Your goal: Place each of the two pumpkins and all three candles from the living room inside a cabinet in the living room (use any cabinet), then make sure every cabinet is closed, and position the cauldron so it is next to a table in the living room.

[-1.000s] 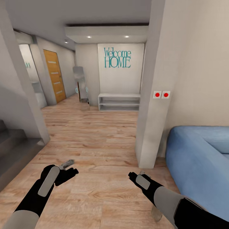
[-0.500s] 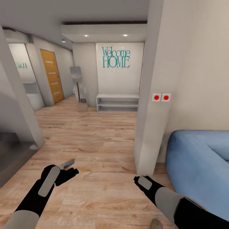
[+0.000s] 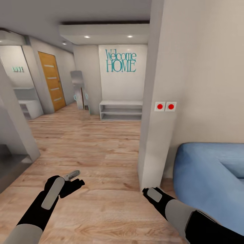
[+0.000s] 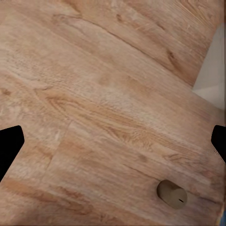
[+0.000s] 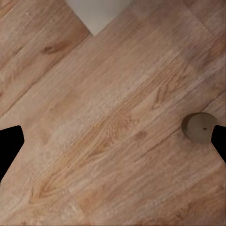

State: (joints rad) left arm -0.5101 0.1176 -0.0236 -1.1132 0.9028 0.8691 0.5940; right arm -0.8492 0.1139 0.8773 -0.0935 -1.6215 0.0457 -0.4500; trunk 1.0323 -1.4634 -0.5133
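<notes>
A: Candle (image 4: 172, 194) spotted low right in the left wrist frame, upright on the wood floor (image 3: 101, 152), wick dot up. Same candle (image 5: 199, 127) at right edge of right wrist frame

B: Left hand (image 3: 75, 179) spread wide, empty. Right hand (image 3: 146, 190) likewise wide going by its wrist view

A: Probably light, stiff, waxy, a bit slippery. Best pinched across the round sides, mid-height

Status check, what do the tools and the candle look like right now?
Left tool open, empty. Right tool open, empty. One candle upright on the wood floor, ungrasped. White pillar and blue sofa close on the right.
</notes>
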